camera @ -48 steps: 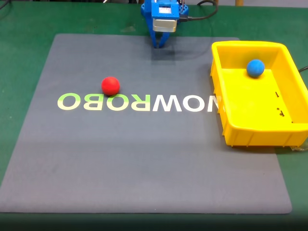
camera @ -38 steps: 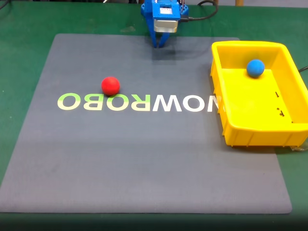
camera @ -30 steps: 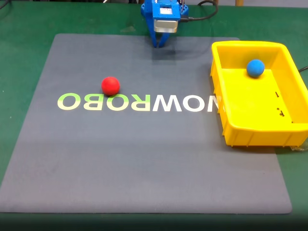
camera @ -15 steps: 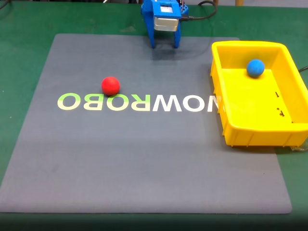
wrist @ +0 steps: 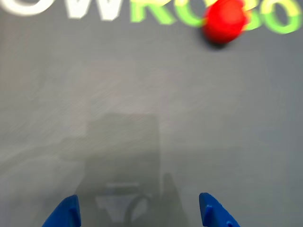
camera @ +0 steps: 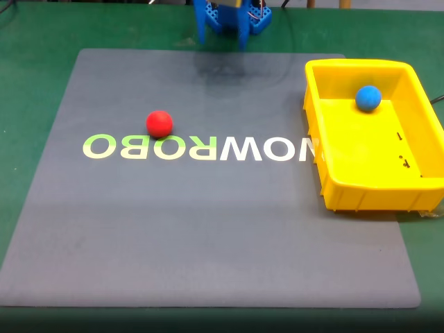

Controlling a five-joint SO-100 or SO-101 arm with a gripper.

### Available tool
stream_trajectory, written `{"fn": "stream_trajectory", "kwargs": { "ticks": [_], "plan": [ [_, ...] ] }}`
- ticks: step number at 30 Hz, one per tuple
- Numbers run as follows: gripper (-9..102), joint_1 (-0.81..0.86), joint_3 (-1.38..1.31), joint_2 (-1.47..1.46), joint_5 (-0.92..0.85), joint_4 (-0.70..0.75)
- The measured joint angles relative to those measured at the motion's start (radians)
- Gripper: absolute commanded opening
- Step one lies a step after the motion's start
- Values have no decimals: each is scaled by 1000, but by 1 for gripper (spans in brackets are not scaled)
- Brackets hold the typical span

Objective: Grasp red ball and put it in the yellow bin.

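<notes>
Pincer (wrist: 139,215) is seen spread wide, empty, above the grey mat (camera: 208,229). Red ball (camera: 159,123) is rested on the mat beside the lettering, well apart from the yellow bin (camera: 361,191); blue ball (camera: 368,98) is held inside the bin.

Robotics lab bench: logo mat (camera: 208,208), green tabletop (camera: 28,55).

Red ball (camera: 159,123): small matte sphere, well left of yellow bin (camera: 361,187). Bin: rectangular, upright, rimmed plastic tub.
</notes>
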Motion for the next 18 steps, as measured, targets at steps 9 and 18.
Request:
{"fn": "stream_trajectory", "kwargs": {
  "ticks": [9, 18],
  "plan": [
    [28, 123, -173, -370, -37, -227],
    [28, 133, -347, -792, -3, -439]
  ]
}}
